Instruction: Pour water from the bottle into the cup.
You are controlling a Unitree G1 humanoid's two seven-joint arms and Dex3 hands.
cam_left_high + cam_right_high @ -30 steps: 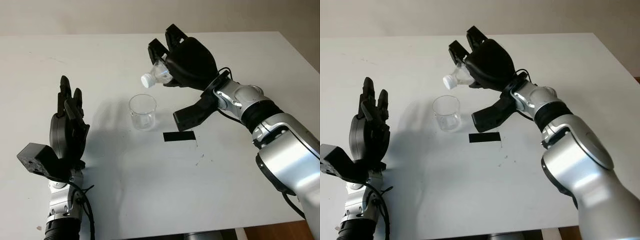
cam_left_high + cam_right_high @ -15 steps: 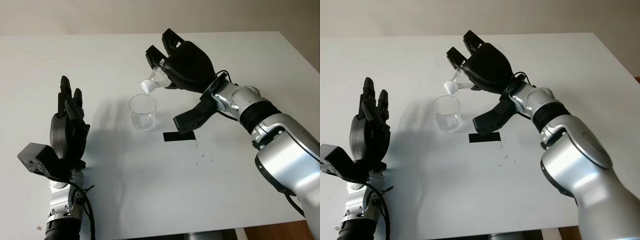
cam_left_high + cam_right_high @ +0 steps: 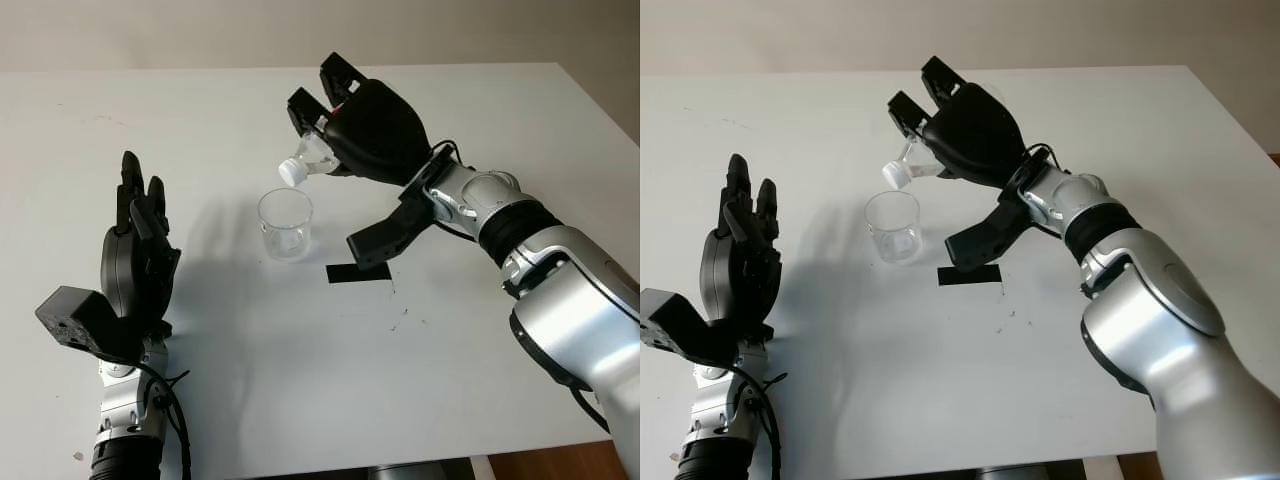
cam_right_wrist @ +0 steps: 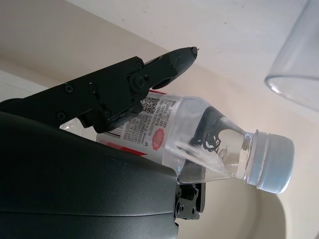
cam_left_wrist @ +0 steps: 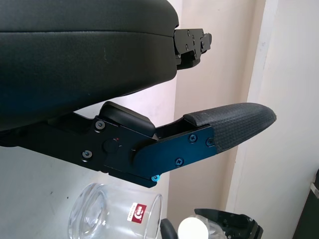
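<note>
A clear plastic cup (image 3: 285, 222) stands upright on the white table (image 3: 300, 360), left of centre. My right hand (image 3: 335, 125) is shut on a small clear water bottle (image 3: 308, 160) with a white cap (image 3: 288, 174). The bottle is tilted with its capped neck pointing down, just above the cup's far rim. In the right wrist view the bottle (image 4: 199, 137) lies across the palm, cap (image 4: 271, 164) on, near the cup's rim (image 4: 294, 64). My left hand (image 3: 138, 250) is open, raised at the table's left side, well clear of the cup.
A black rectangular strip (image 3: 358, 272) lies flat on the table just right of the cup. The table's far edge meets a beige wall. The right edge of the table drops off at the far right.
My right hand has tipped the bottle further and brought it left and lower, so the cap now hangs just over the cup's rim. The left hand and the cup have not moved.
</note>
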